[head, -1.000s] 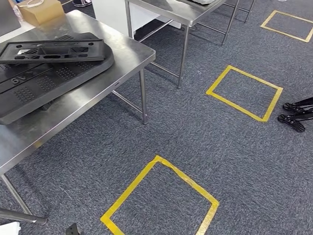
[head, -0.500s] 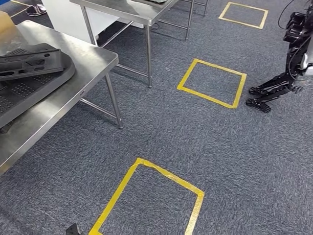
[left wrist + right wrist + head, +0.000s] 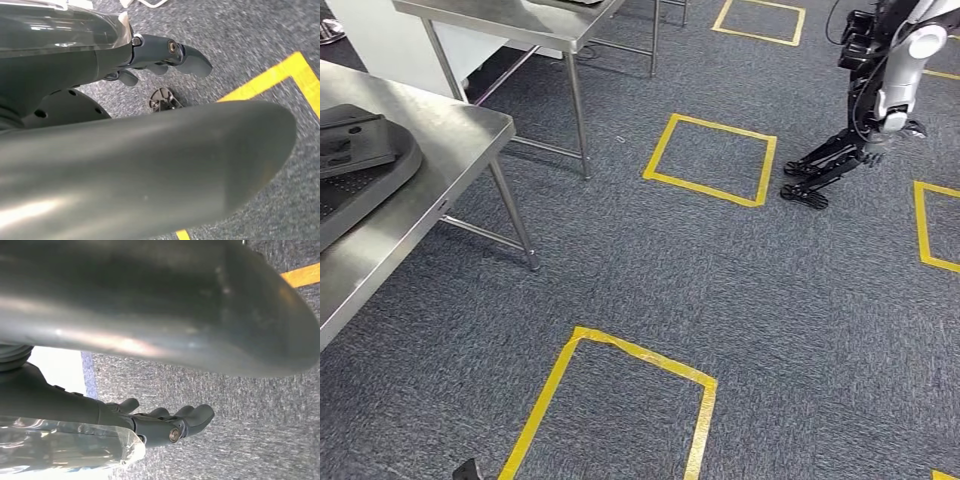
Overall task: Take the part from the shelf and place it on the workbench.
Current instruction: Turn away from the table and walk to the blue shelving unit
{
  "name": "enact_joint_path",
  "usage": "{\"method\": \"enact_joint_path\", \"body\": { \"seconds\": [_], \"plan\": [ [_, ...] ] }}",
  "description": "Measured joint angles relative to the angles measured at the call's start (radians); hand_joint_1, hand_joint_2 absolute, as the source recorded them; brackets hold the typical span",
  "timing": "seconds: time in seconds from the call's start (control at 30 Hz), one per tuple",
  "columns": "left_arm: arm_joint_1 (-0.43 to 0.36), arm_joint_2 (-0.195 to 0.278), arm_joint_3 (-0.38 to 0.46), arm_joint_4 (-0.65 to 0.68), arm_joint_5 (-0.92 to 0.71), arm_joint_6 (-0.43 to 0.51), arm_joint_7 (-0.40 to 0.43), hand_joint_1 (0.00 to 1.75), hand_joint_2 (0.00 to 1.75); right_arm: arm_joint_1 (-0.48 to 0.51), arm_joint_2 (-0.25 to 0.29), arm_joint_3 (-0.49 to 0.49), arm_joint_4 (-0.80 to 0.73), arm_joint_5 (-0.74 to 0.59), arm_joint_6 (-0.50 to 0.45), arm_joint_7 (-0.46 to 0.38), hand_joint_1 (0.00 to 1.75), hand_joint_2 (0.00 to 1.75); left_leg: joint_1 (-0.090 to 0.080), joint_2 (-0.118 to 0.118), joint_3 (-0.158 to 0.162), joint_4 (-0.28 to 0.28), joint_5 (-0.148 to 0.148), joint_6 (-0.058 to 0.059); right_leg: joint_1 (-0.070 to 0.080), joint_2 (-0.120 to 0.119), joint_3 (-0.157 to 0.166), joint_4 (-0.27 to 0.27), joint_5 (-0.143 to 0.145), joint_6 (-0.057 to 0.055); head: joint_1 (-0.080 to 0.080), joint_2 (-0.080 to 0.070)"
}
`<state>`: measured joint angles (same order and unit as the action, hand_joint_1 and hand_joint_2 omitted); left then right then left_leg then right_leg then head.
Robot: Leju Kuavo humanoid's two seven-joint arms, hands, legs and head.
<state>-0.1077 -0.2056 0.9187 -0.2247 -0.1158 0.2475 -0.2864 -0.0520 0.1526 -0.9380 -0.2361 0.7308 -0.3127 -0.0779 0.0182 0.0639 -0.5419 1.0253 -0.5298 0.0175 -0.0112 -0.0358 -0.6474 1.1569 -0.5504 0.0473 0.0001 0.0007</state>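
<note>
The part (image 3: pixel 354 165) is a big flat black plastic panel with a rounded corner and perforated patches, a smaller black molded piece stacked on top. It's lying on the steel surface (image 3: pixel 433 200) at the far left. Left hand (image 3: pixel 166 55) and right hand (image 3: pixel 170 422) both hang empty over carpet, fingers loosely extended.

Part (image 3: pixel 354 165) on workbench (image 3: pixel 433 150), left.
</note>
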Motion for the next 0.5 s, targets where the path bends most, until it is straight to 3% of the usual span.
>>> {"method": "enact_joint_path", "body": {
  "seconds": [0.07,0.13,0.17,0.23,0.27,0.33,0.37,0.4,0.43,0.5],
  "plan": [
    [-0.001,0.0,0.0,0.0,0.0,0.0,-0.002,0.0,0.0,0.0,0.001,0.004,0.0,0.006,-0.001,0.002,0.0,0.0,-0.002,0.027,0.013,-0.001,-0.011,-0.016,0.007,-0.031,0.065,-0.136,0.058,-0.01,-0.001,0.0],
    [-0.002,-0.001,0.001,0.0,0.0,0.0,-0.002,0.0,0.0,0.001,0.002,0.006,0.0,0.009,-0.002,0.005,0.0,0.0,-0.001,0.041,0.021,-0.005,-0.016,-0.026,0.01,-0.01,0.064,-0.136,0.056,-0.024,-0.001,0.0],
    [-0.003,-0.001,0.001,0.0,0.0,0.0,-0.002,0.0,0.0,0.002,0.002,0.006,0.0,0.01,-0.002,0.007,0.0,0.0,0.001,0.034,0.025,-0.002,-0.022,-0.031,0.009,0.0,0.066,-0.139,0.057,-0.03,-0.001,0.0],
    [-0.003,-0.001,0.001,0.0,0.0,0.0,-0.002,0.0,0.0,0.001,0.002,0.007,0.0,0.015,-0.002,0.012,0.0,0.0,0.004,-0.005,0.005,0.057,-0.063,-0.036,0.005,0.022,0.072,-0.145,0.06,-0.045,-0.003,0.0],
    [-0.003,0.0,0.002,0.0,-0.001,0.001,-0.002,0.0,0.0,0.0,0.002,0.008,0.0,0.018,-0.002,0.013,0.0,0.0,0.004,-0.03,-0.022,0.118,-0.094,-0.035,0.006,0.034,0.073,-0.145,0.059,-0.051,-0.004,0.0],
    [0.0,0.001,0.005,0.0,-0.001,0.002,-0.002,0.0,0.0,-0.002,0.003,0.01,0.0,0.022,-0.002,0.015,0.0,0.0,0.0,-0.05,-0.092,0.25,-0.142,-0.031,0.009,0.062,0.076,-0.145,0.057,-0.057,-0.005,0.0],
    [0.0,0.001,0.006,0.0,-0.001,0.002,-0.002,0.0,0.0,-0.001,0.003,0.011,0.0,0.022,-0.001,0.015,0.0,0.0,-0.002,-0.053,-0.114,0.282,-0.142,-0.028,0.011,0.076,0.078,-0.145,0.056,-0.059,-0.005,0.0],
    [0.0,0.001,0.008,0.0,-0.001,0.003,-0.002,0.0,0.0,0.0,0.003,0.012,0.0,0.023,-0.001,0.016,0.0,0.0,-0.004,-0.055,-0.119,0.275,-0.12,-0.023,0.013,0.092,0.082,-0.145,0.054,-0.06,-0.005,0.0],
    [0.0,0.001,0.009,0.0,-0.001,0.003,-0.002,0.0,0.0,0.001,0.004,0.013,0.0,0.024,-0.001,0.017,0.0,0.0,-0.006,-0.061,-0.105,0.228,-0.08,-0.018,0.014,0.107,0.086,-0.145,0.052,-0.06,-0.005,0.0],
    [0.0,0.002,0.011,0.0,-0.001,0.003,-0.002,0.0,0.0,0.002,0.006,0.014,0.001,0.026,0.0,0.018,0.0,0.0,-0.005,-0.105,-0.059,0.096,-0.002,-0.008,0.015,0.136,0.091,-0.143,0.048,-0.057,-0.004,0.0]
  ]
}}
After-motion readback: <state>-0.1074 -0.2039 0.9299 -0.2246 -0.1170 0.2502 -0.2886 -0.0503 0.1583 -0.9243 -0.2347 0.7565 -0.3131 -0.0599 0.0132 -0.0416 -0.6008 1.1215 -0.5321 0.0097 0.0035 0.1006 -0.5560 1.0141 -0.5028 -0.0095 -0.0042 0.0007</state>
